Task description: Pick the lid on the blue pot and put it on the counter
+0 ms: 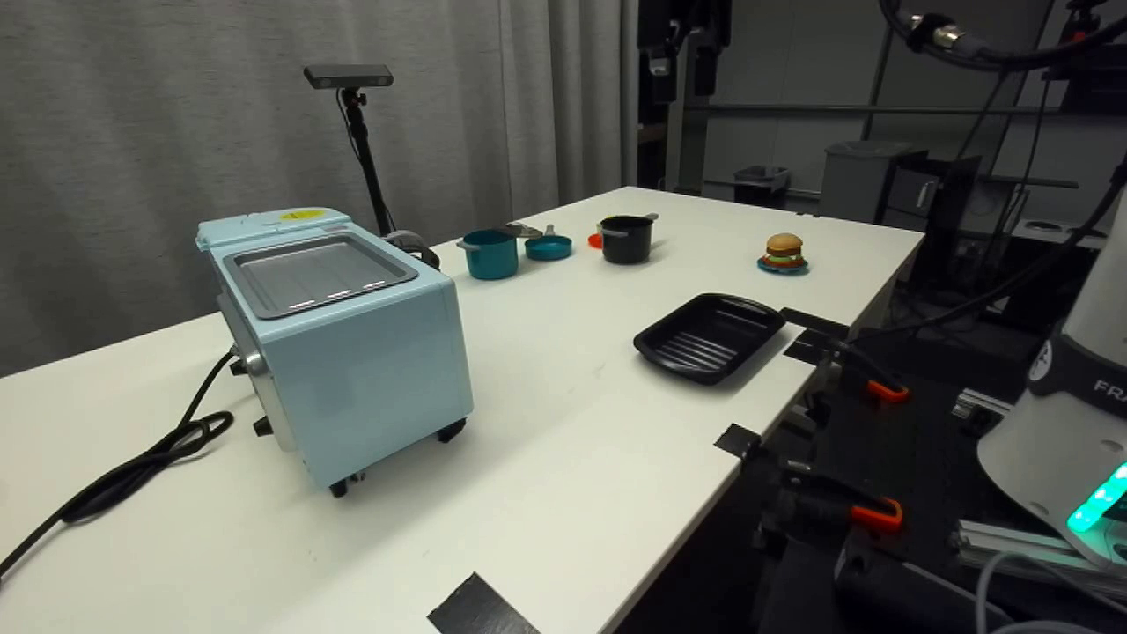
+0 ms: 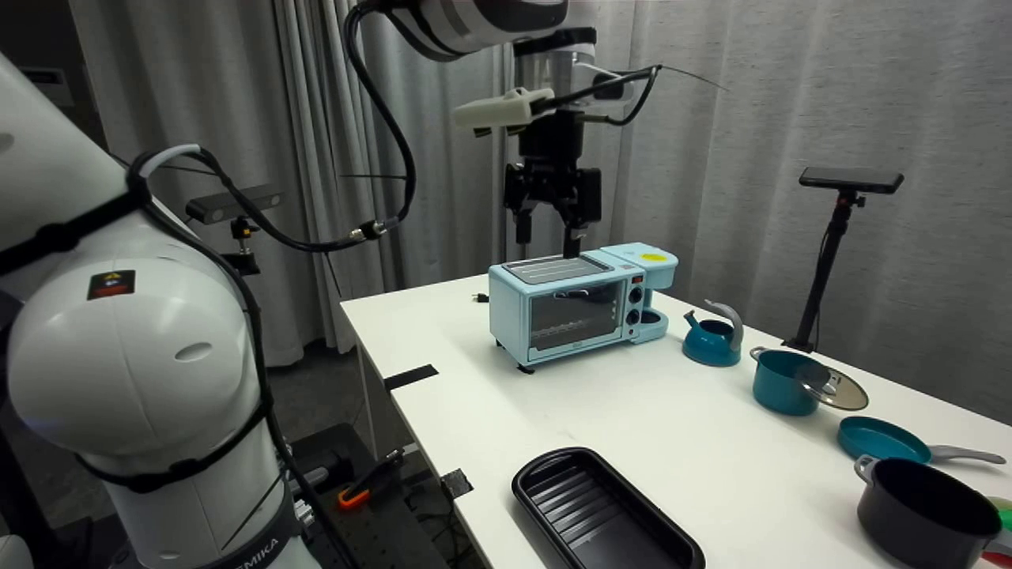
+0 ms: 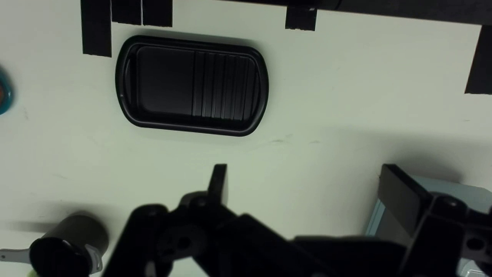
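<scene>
Above the counter, the gripper hangs with its fingers spread wide, white surface showing between them in the wrist view. Lower than the gripper and to its right in an exterior view, the lid leans tilted against the blue pot, jutting past its side; whether its low edge touches the counter I cannot tell. Below the gripper sits the oven, partly hidden behind one finger in the wrist view. Right of the gripper in an exterior view, the kettle stands between oven and blue pot, with the pan and black pot farther over. Past the gripper's fingertips in the wrist view lies the tray. Also lower than the gripper is the burger on its plate.
</scene>
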`<state>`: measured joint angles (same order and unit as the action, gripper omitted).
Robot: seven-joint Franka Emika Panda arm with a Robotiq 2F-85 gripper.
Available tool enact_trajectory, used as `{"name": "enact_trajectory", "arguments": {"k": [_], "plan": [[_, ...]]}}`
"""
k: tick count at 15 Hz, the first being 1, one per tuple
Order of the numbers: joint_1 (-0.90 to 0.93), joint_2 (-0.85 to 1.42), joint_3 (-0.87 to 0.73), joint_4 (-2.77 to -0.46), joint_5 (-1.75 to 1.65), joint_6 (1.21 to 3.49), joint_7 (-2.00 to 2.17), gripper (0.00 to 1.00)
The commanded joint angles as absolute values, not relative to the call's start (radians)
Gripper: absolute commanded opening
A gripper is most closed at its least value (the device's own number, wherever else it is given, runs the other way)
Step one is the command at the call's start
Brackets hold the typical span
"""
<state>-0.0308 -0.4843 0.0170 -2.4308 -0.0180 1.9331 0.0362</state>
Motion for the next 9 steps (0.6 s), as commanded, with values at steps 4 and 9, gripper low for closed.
{"name": "enact_trajectory", "arguments": {"k": [4, 9], "plan": [[-0.041, -0.284, 0.001, -2.23, -0.025, 1.929, 0.069, 1.0], [-0.055, -0.143, -0.028, -2.079, -0.028, 1.953, 0.063, 1.0]]}}
